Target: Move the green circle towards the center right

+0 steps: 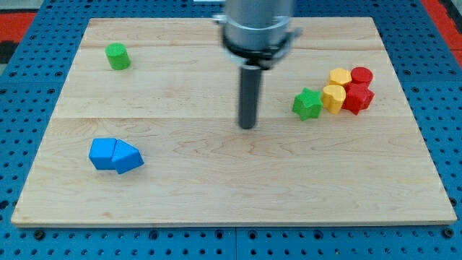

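Note:
The green circle [117, 55], a short cylinder, stands near the board's top left corner. My tip [247, 126] rests near the middle of the wooden board [216, 195], far to the right of and below the green circle. A green star [307, 104] lies to the tip's right, a short gap away.
At the right, touching the green star, is a cluster: two yellow blocks [333, 97] [340, 76], a red circle [362, 75] and a red star-like block [358, 97]. Two blue blocks [104, 154] [128, 157] lie side by side at the lower left. The arm's grey body [258, 25] hangs over the top centre.

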